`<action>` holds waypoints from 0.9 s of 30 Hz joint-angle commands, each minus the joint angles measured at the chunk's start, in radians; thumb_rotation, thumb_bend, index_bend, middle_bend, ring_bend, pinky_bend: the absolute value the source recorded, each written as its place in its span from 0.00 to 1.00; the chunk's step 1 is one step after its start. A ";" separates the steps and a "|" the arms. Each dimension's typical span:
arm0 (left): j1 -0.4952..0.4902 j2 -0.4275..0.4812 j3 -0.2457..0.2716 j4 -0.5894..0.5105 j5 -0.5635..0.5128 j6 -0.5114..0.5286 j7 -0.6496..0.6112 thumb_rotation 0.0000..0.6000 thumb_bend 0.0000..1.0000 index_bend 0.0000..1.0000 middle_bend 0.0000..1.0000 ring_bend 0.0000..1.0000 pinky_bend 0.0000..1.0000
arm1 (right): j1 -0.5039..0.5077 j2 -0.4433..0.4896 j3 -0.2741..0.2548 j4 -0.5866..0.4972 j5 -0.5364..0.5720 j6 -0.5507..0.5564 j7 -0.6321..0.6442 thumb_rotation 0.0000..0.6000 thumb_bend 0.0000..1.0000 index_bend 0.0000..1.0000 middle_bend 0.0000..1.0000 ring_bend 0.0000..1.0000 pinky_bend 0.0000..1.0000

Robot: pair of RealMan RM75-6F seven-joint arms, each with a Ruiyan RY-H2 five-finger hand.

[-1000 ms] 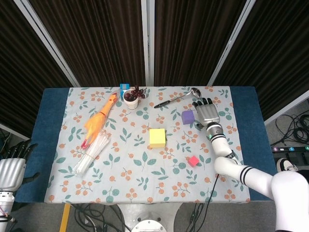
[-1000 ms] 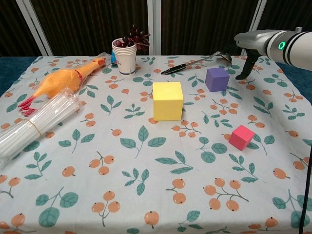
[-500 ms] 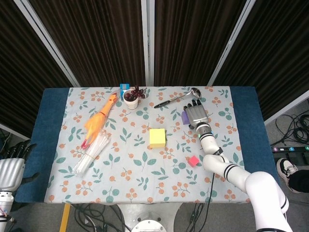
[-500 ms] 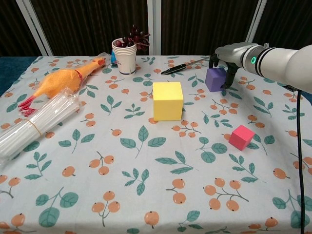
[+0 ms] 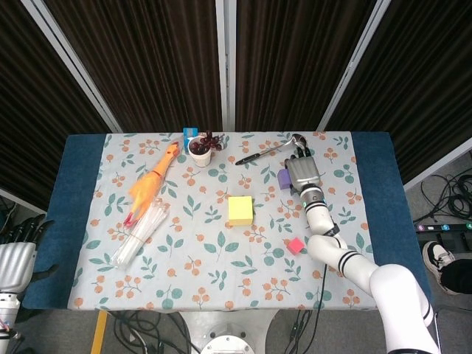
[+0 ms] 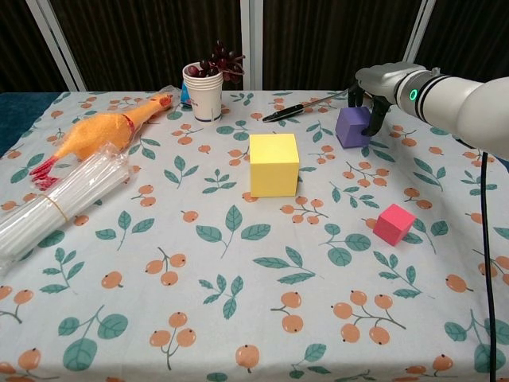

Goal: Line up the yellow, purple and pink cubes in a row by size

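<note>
At upper right of the frame, the right robot hand (image 6: 372, 94) curls its fingers around the purple cube (image 6: 353, 127) on the desk (image 6: 238, 263); a loose hold could let it slip or tumble toward the nearby spoon (image 6: 318, 102).

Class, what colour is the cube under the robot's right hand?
Purple cube, clearest in the chest view.

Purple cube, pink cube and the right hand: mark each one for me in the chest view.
purple cube (image 6: 351, 127), chest view, on its front face below the fingers.
pink cube (image 6: 394, 224), chest view, on the middle of the cube.
right hand (image 6: 374, 86), chest view, on the back of the hand above the purple cube.
</note>
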 commanded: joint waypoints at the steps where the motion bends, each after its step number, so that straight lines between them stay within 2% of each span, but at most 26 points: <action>1: -0.001 -0.001 0.000 0.003 -0.001 -0.003 -0.002 1.00 0.00 0.21 0.19 0.12 0.17 | -0.040 0.078 0.011 -0.152 -0.009 0.067 -0.008 1.00 0.18 0.55 0.25 0.02 0.03; 6: -0.005 -0.005 0.001 0.010 0.011 -0.002 -0.008 1.00 0.00 0.21 0.19 0.12 0.17 | -0.091 0.204 -0.003 -0.432 0.037 0.165 -0.078 1.00 0.18 0.56 0.25 0.02 0.03; 11: -0.012 -0.008 -0.003 0.016 0.025 0.001 -0.012 1.00 0.00 0.21 0.19 0.12 0.17 | -0.110 0.245 -0.026 -0.609 0.078 0.249 -0.136 1.00 0.18 0.56 0.25 0.02 0.02; 19: -0.019 -0.014 0.000 0.024 0.036 -0.002 -0.020 1.00 0.00 0.21 0.19 0.12 0.17 | -0.111 0.227 -0.032 -0.737 0.145 0.358 -0.200 1.00 0.18 0.56 0.25 0.02 0.00; 27: -0.026 -0.020 0.001 0.036 0.051 -0.002 -0.033 1.00 0.00 0.21 0.19 0.12 0.17 | -0.088 0.158 -0.018 -0.744 0.210 0.420 -0.255 1.00 0.18 0.56 0.25 0.02 0.00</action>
